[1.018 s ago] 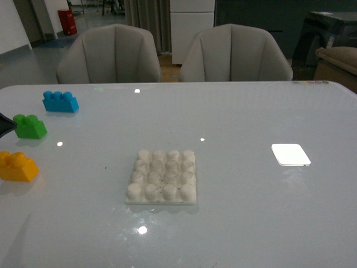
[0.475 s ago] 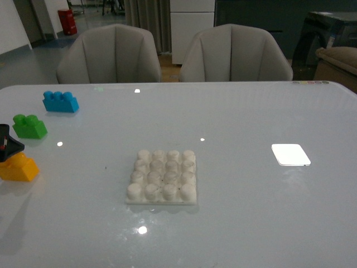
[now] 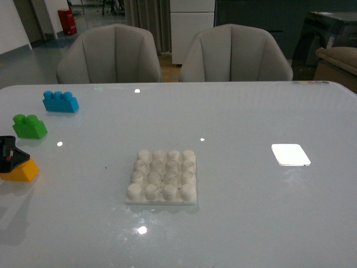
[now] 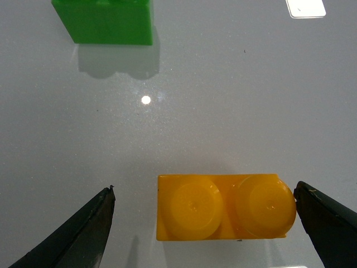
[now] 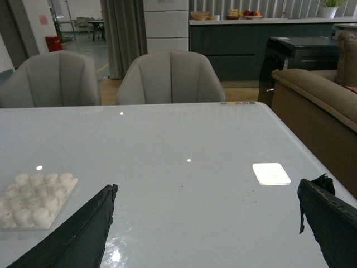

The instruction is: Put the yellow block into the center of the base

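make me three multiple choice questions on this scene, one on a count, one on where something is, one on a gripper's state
1. How many studs has the base? A 9; B 16; C 25.
2. Where is the yellow block? A on the base; B between the fingers of the left gripper; C in the right gripper.
3. The right gripper is: A open and empty; B shut on the base; C shut on the yellow block.
Answers: 1 B, the front view shows four rows of four studs; 2 B, the left wrist view shows a finger on either side of it; 3 A, the right wrist view shows its fingers wide apart with nothing between them.
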Available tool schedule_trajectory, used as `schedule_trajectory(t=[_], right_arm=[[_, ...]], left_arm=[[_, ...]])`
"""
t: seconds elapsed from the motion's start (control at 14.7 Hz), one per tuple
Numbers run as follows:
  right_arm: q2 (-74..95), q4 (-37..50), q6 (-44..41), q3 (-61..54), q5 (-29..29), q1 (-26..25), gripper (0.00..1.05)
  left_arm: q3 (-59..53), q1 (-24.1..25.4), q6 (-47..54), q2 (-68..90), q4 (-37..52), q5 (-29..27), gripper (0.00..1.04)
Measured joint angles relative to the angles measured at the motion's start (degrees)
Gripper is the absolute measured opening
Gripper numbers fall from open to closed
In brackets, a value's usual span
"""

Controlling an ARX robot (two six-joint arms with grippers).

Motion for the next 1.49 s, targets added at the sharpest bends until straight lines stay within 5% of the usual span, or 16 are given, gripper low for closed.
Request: schedule_trajectory(t=[0.41,0.54,0.61,0.95,1.49], right_arm=[[0.0,0.0,0.0,0.0,0.0,0.0,0.98],[0.0,0.0,0.0,0.0,0.0,0.0,0.98],[0.0,0.0,0.0,0.0,0.0,0.0,0.98],[0.0,0.0,0.0,0.0,0.0,0.0,0.98],[0.0,0.0,0.0,0.0,0.0,0.0,0.98]], left_arm=[[0.3,-0.1,-0.1,0.9,1.7,0.1,0.98],[-0.2,-0.2,0.0,1.1,2.4,0.1,0.66],[-0.2,-0.2,-0.1,1.1,2.5,0.1,0.60],[-0.2,-1.0,-2.4,-0.1,0.7,-0.9,0.59],[-10.8,-11.7,-11.5,-20.3,-2.6,-9.0,0.59]])
